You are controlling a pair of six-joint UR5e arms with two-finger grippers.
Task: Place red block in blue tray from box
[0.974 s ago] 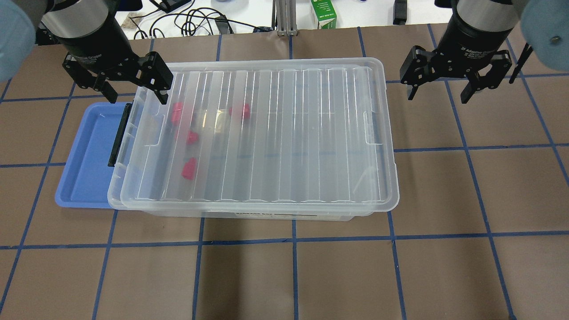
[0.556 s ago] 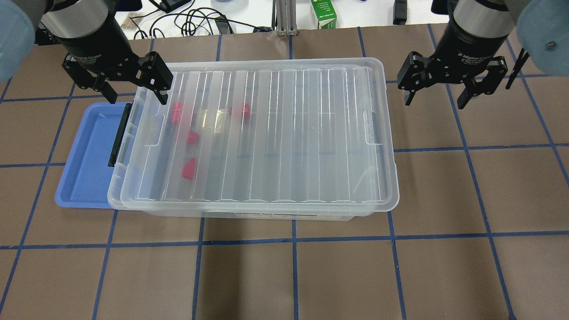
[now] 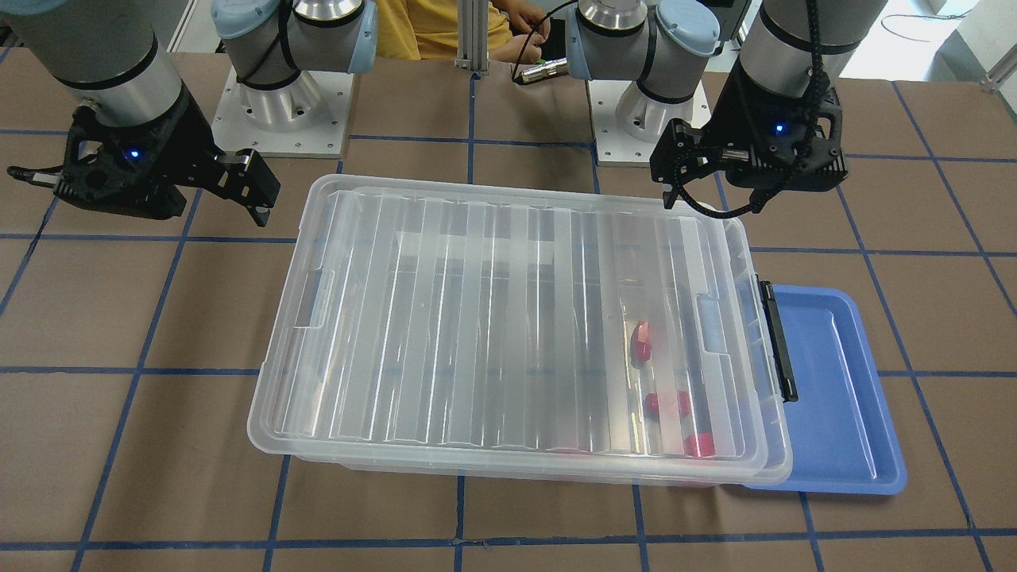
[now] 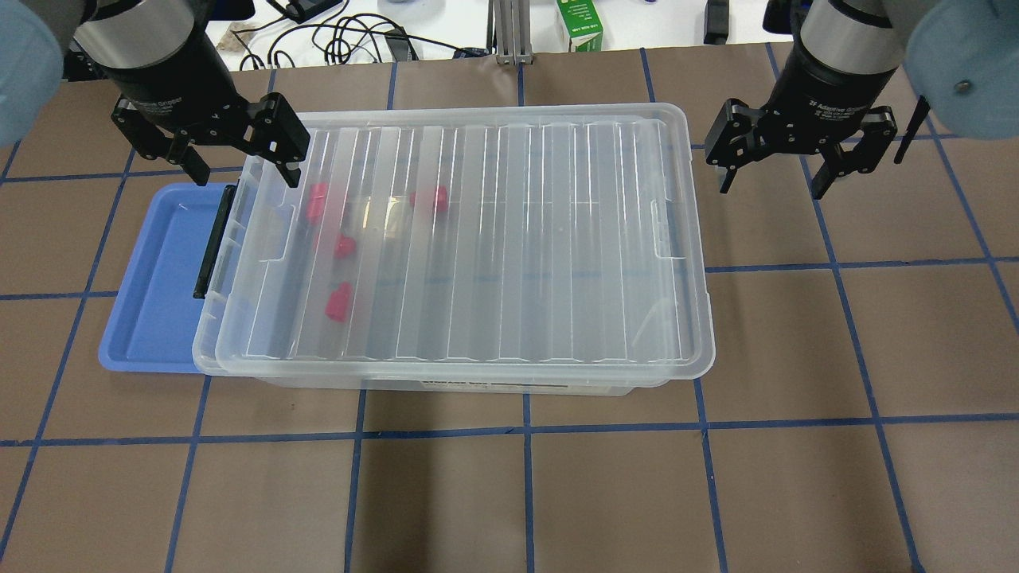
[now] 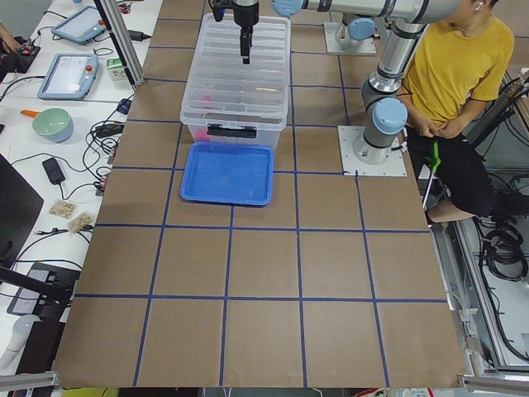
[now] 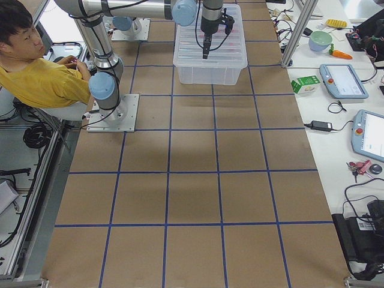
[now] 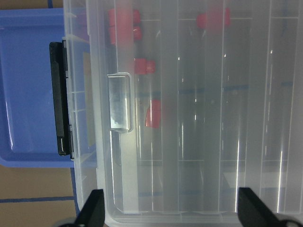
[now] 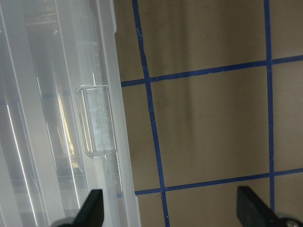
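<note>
The clear box (image 4: 517, 239) lies across the table with its ribbed lid on and its black latch (image 4: 213, 239) at its left end. Red blocks (image 4: 340, 302) show blurred through the lid near that end, and also in the left wrist view (image 7: 152, 113). The blue tray (image 4: 151, 278) lies by the latch end, partly under the box's rim. My left gripper (image 4: 245, 171) is open and empty above the box's back left corner. My right gripper (image 4: 771, 189) is open and empty, above bare table just off the box's back right end.
A green carton (image 4: 579, 24), cables (image 4: 350, 36) and a metal post (image 4: 509, 32) stand beyond the table's back edge. A person in yellow (image 5: 459, 66) sits by the robot bases. Brown table with a blue tape grid (image 4: 836, 270) lies in front and to the right.
My right gripper has moved a little left and toward the front, closer to the box's right end. The left gripper, box and blocks have not moved.
</note>
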